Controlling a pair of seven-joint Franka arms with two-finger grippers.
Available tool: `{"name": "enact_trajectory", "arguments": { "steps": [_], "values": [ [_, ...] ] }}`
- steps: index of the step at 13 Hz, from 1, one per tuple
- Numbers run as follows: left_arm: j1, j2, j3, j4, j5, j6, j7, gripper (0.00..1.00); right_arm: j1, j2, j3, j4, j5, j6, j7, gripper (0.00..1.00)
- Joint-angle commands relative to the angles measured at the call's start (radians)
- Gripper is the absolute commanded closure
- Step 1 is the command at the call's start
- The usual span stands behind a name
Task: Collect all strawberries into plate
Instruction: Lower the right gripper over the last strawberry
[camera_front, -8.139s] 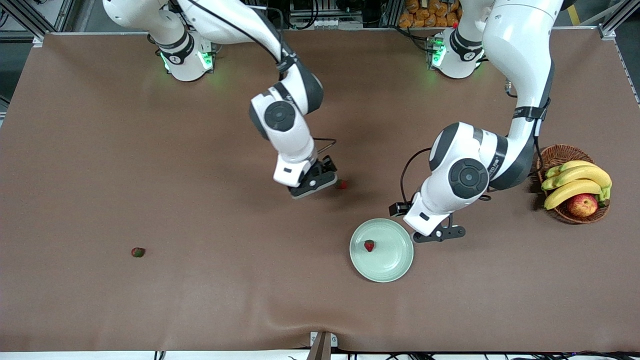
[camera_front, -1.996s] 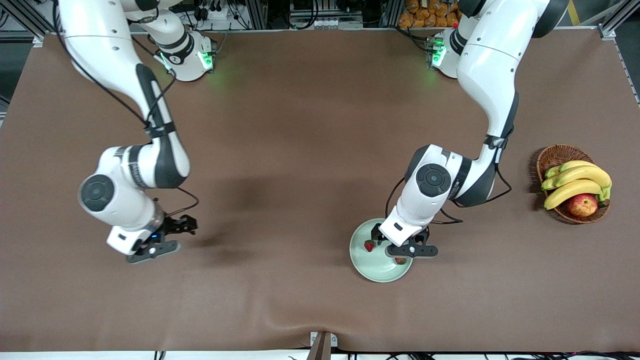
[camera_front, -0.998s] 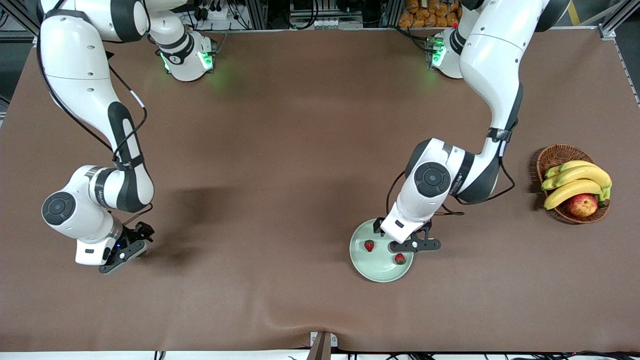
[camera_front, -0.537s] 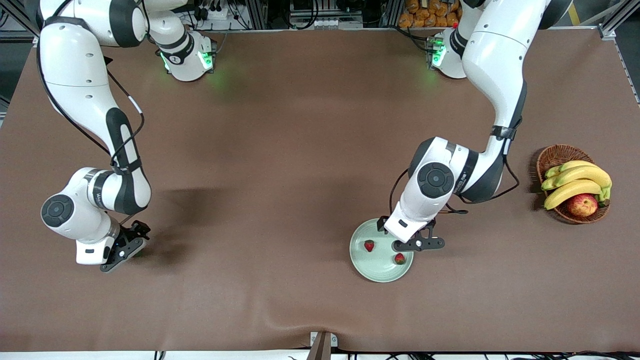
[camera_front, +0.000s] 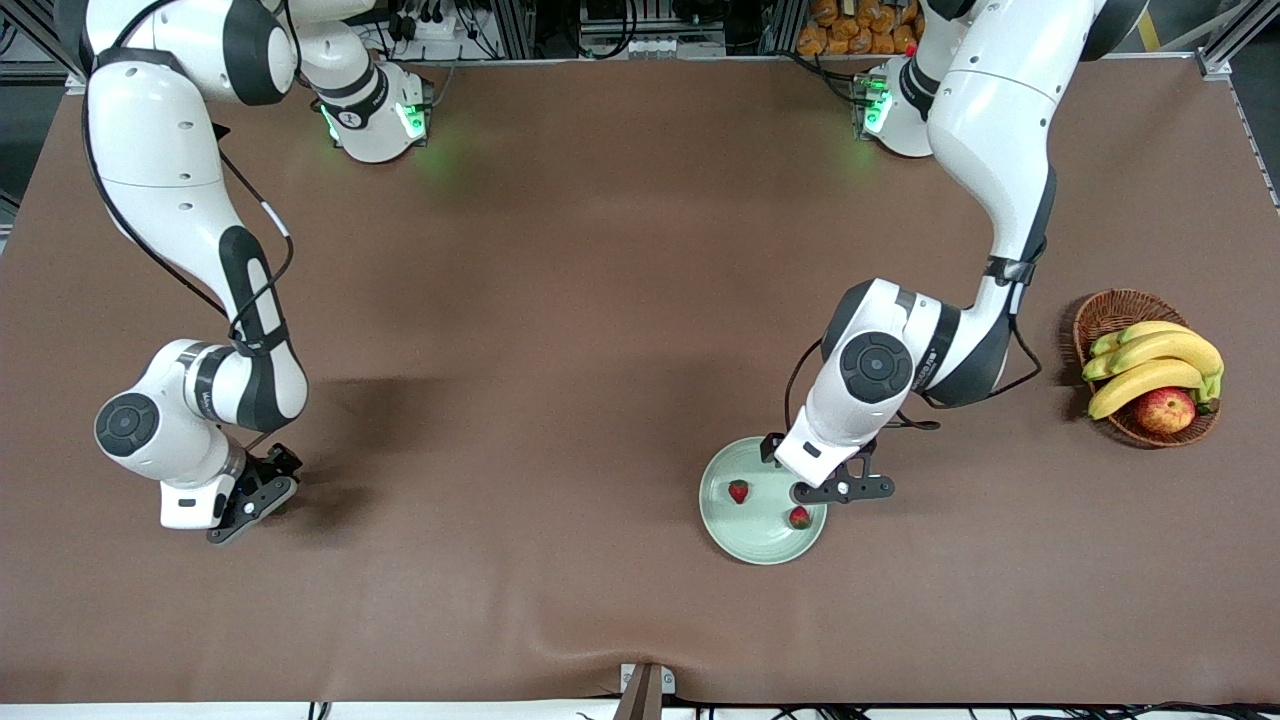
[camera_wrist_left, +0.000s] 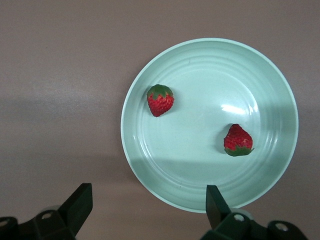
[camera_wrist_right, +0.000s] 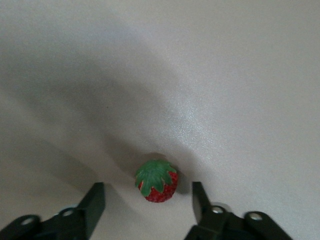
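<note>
- Front view is showing you the brown worktop (camera_front: 600, 300) with the right gripper (camera_front: 252, 497) sitting low at the right arm's end, and the left gripper (camera_front: 840, 488) hanging over the rim of the pale green plate (camera_front: 745, 545).
- You are seeing two strawberries lying in the plate, apart from each other: one (camera_front: 738, 491) toward the right arm's end, the other (camera_front: 799, 517) nearer the front camera and close to the rim at the left arm's end.
- Right wrist view is giving you the third strawberry (camera_wrist_right: 157, 181) resting on the worktop, leafy top up, between the right gripper's fingers (camera_wrist_right: 95, 200); those fingers are standing spread on either side of it, with a gap showing at each side, so nothing is being pinched.
- Left wrist view is letting you look straight down on the plate (camera_wrist_left: 210, 50); the left gripper's fingers (camera_wrist_left: 82, 197) are standing wide apart and carrying nothing, one fingertip over the plate's rim, the other over bare worktop.
- You are also seeing a wicker basket (camera_front: 1110, 310) at the left arm's end, holding bananas (camera_front: 1150, 360) and an apple (camera_front: 1165, 410).
</note>
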Motion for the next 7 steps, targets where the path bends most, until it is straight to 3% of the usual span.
{"name": "enact_trajectory", "arguments": {
  "steps": [1, 2, 7],
  "values": [
    [0.006, -0.001, -0.005, 0.000, 0.024, -0.006, 0.002, 0.00, -0.026, 0.010, 0.022, 0.022, 0.007, 0.012, -0.016, 0.91],
    [0.005, -0.001, -0.005, 0.000, 0.024, -0.006, 0.002, 0.00, -0.026, 0.010, 0.024, 0.022, 0.007, 0.012, -0.016, 1.00],
    [0.005, -0.001, -0.005, 0.002, 0.024, -0.008, 0.002, 0.00, -0.009, -0.008, 0.031, 0.073, 0.009, 0.000, -0.015, 1.00]
  ]
}}
